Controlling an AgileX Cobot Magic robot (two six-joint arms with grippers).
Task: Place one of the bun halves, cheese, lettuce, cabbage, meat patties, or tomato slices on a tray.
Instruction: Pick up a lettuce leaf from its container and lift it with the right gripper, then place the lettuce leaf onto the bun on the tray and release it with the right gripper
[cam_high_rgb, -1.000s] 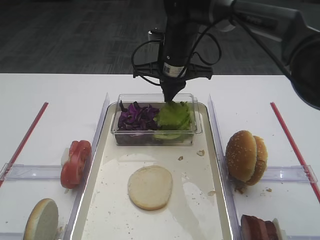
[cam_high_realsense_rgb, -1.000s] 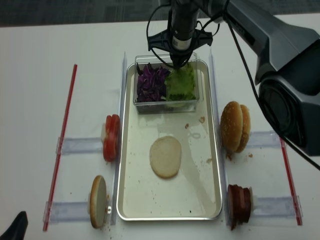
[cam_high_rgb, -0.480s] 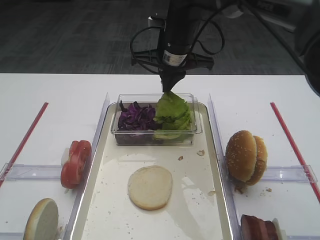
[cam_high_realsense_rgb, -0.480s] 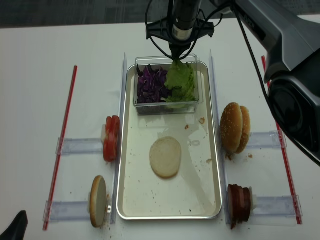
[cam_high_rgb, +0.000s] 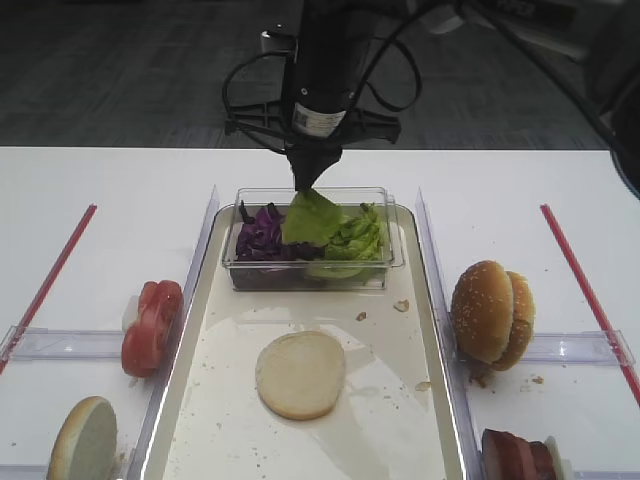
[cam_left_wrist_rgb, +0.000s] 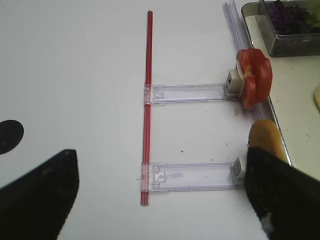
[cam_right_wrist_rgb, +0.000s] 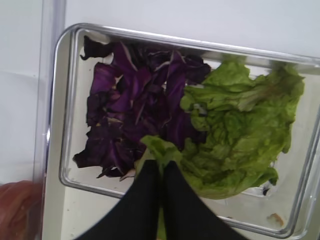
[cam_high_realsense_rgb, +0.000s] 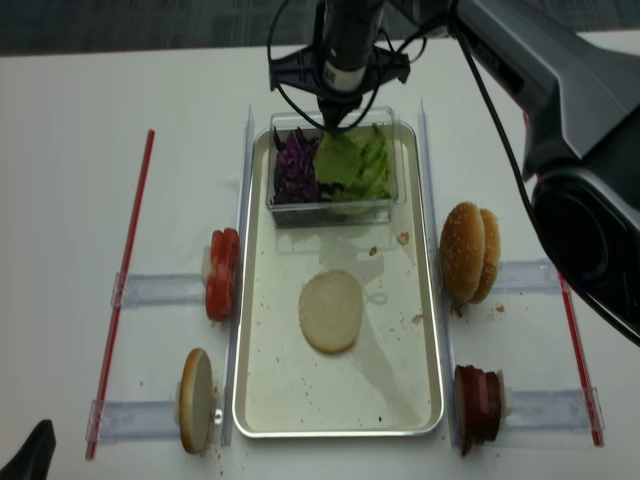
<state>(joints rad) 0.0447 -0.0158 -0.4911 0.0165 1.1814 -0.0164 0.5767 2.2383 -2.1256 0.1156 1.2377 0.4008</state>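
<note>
On the far left a red strip runs along the white table, and clear plastic holders there carry the tomato slices on edge and, nearer the front, a pale bun half cut off by the lower edge. The left gripper shows mainly in its own wrist view, as two dark fingers spread wide at the bottom corners with nothing between them. In the middle lies the crumb-speckled metal tray, with a flat cream bun half on its floor. At the tray's far end stands a clear plastic tub holding purple cabbage on the left and green lettuce on the right. The right gripper hangs above the tub, its black fingers pinched together on one lettuce leaf, which dangles over the cabbage and hides part of it; whether the leaf's lower edge touches the pile is hard to judge. To the right stand sesame buns, then meat patties cropped at the bottom, and another red strip. Dark flooring lies beyond the table.
</note>
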